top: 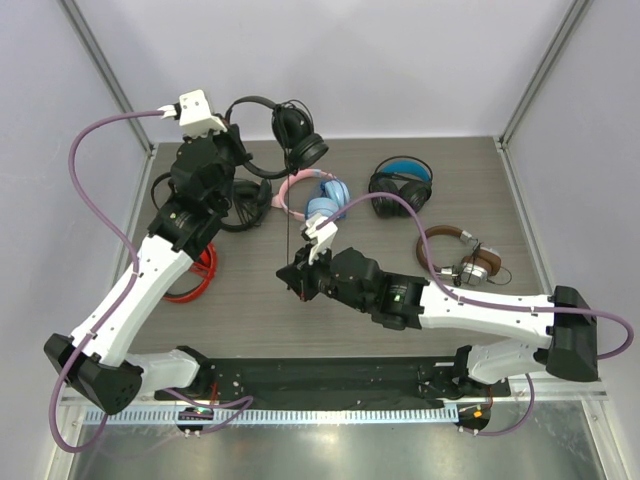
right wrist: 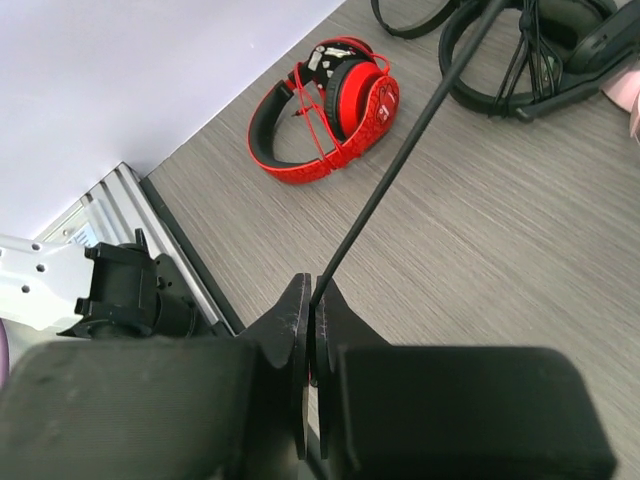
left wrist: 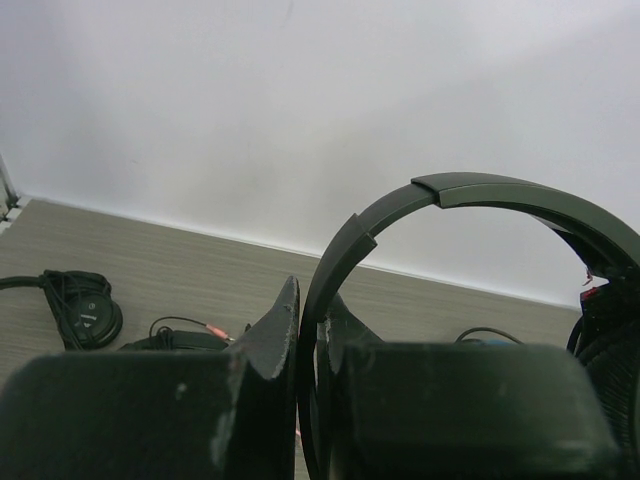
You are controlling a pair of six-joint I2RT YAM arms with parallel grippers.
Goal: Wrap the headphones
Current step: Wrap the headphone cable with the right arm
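Note:
The slim black headphones (top: pixel 292 130) hang in the air above the table's back edge. My left gripper (top: pixel 238 138) is shut on their thin headband (left wrist: pixel 400 205), which passes between the jaws (left wrist: pixel 308 315); an earcup (left wrist: pixel 612 335) shows at the right edge. The thin black cable (top: pixel 288 205) runs taut from the earcups straight down to my right gripper (top: pixel 293 276). In the right wrist view the right gripper (right wrist: pixel 315 300) is shut on that cable (right wrist: pixel 400 160), well above the table.
Red headphones (top: pixel 195 275) lie at the left, also in the right wrist view (right wrist: pixel 330 110). A pink-and-blue pair (top: pixel 315 197), a black pair with blue lining (top: pixel 402 183) and a brown-and-silver pair (top: pixel 465 257) lie to the right. Another black pair (top: pixel 235 203) lies under the left arm.

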